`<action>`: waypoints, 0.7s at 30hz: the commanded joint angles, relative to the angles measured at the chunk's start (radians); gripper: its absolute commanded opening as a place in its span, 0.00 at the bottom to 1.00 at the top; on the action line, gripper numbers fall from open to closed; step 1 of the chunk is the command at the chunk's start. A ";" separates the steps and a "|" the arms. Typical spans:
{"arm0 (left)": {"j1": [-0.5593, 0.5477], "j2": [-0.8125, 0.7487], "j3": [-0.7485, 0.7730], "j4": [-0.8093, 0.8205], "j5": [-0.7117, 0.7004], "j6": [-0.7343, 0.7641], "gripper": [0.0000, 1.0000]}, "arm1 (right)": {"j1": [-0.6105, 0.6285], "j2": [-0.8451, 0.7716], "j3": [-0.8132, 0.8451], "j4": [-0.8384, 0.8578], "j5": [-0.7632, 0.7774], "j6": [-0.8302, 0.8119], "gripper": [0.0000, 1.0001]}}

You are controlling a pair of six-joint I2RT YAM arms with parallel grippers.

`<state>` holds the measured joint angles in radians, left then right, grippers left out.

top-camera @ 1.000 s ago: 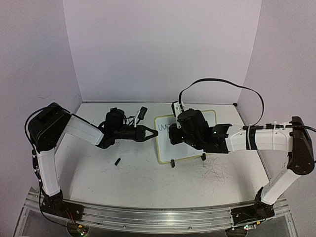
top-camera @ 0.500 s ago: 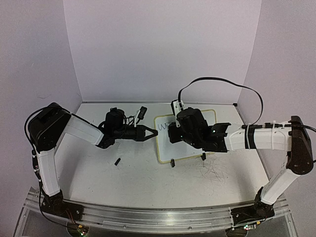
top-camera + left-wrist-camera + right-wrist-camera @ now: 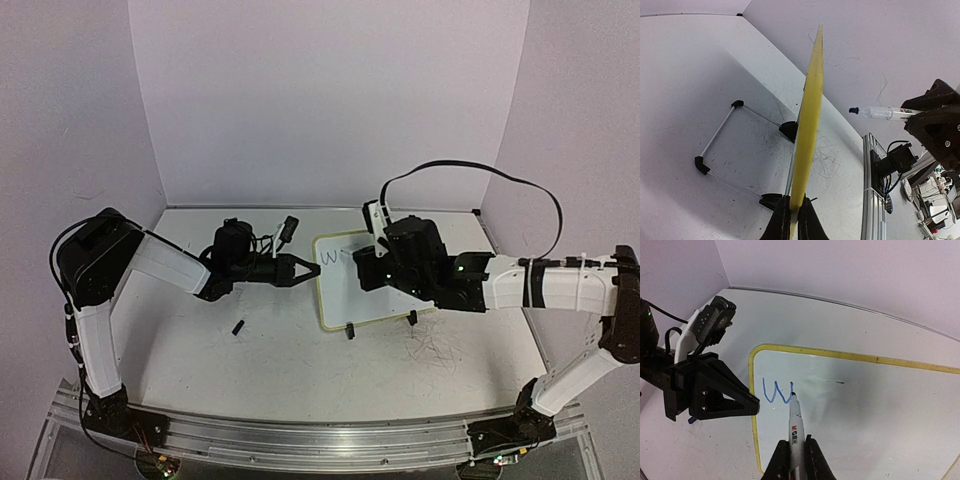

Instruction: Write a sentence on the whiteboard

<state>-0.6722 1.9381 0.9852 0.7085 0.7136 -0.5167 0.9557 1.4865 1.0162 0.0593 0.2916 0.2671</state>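
Blue "W" (image 3: pixel 776 391) is showing on the whiteboard (image 3: pixel 865 405); my right gripper (image 3: pixel 795 447) is clamping the marker (image 3: pixel 794 422), tip clear of the board; my left gripper (image 3: pixel 790 217) is pinching the yellow frame (image 3: pixel 807 115).

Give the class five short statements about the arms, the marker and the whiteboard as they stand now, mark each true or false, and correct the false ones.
1. The left end effector is shut on the yellow edge of the whiteboard. True.
2. The right end effector holds a marker pointed at the board. True.
3. The writing is red and fills two lines. False: it is blue, only a "W" shape near the board's left edge.
4. The board lies flat on the table. False: it is propped up on a wire stand with black feet.
5. A small black piece lies on the table, on the left arm's side of the board. True.
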 commanded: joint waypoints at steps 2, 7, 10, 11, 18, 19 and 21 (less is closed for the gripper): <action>-0.009 -0.041 -0.011 0.004 0.009 -0.020 0.00 | -0.026 -0.011 -0.049 0.080 -0.084 0.028 0.00; -0.009 -0.038 -0.018 0.003 0.004 -0.020 0.00 | -0.030 0.019 -0.038 0.099 -0.066 0.036 0.00; -0.009 -0.036 -0.021 0.001 -0.001 -0.016 0.00 | -0.030 0.025 -0.033 0.111 -0.057 0.034 0.00; -0.009 -0.036 -0.021 0.000 -0.002 -0.015 0.00 | -0.031 0.027 -0.030 0.115 -0.059 0.032 0.00; -0.010 -0.040 -0.020 -0.005 -0.003 -0.011 0.00 | -0.030 0.051 -0.011 0.116 -0.050 0.032 0.00; -0.010 -0.041 -0.019 -0.006 -0.003 -0.011 0.00 | -0.029 0.050 -0.012 0.116 -0.045 0.033 0.00; -0.010 -0.042 -0.018 -0.007 -0.003 -0.010 0.00 | -0.029 0.048 -0.014 0.116 -0.034 0.036 0.00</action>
<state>-0.6744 1.9379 0.9741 0.7166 0.7069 -0.5152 0.9264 1.5299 0.9679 0.1356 0.2305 0.2910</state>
